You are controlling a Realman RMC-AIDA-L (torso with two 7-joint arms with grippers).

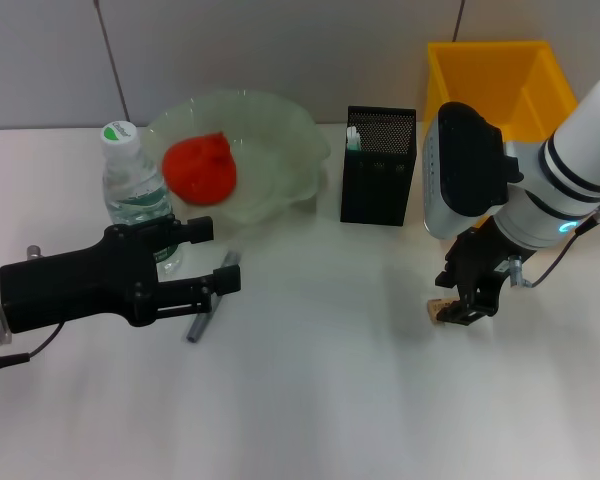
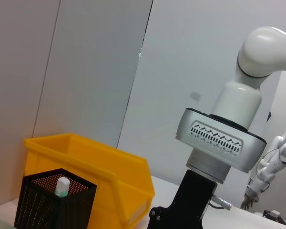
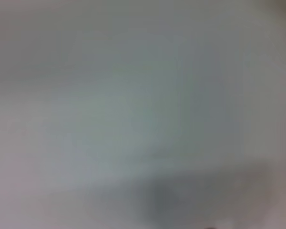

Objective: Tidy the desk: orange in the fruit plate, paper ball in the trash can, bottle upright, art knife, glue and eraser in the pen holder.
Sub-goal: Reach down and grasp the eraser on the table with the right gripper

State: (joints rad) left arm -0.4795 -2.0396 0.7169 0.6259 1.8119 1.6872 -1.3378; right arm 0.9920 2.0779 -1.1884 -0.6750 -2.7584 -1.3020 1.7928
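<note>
The orange [image 1: 200,168] lies in the pale glass fruit plate [image 1: 290,135]. A bottle [image 1: 135,195] with a green cap stands upright beside the plate. My left gripper [image 1: 215,256] hovers open in front of the bottle, and the grey art knife [image 1: 202,318] lies on the table just under it. The black mesh pen holder [image 1: 380,165] [image 2: 52,205] holds the white glue [image 1: 353,138] [image 2: 62,186]. My right gripper [image 1: 470,298] is down at the table, touching a small tan eraser [image 1: 438,310]. The paper ball is out of view. The right wrist view shows only a blur.
The yellow trash can [image 1: 495,85] [image 2: 105,176] stands at the back right, to the right of the pen holder. White table [image 1: 320,400] stretches across the front. In the left wrist view the right arm [image 2: 219,143] rises beyond the bin.
</note>
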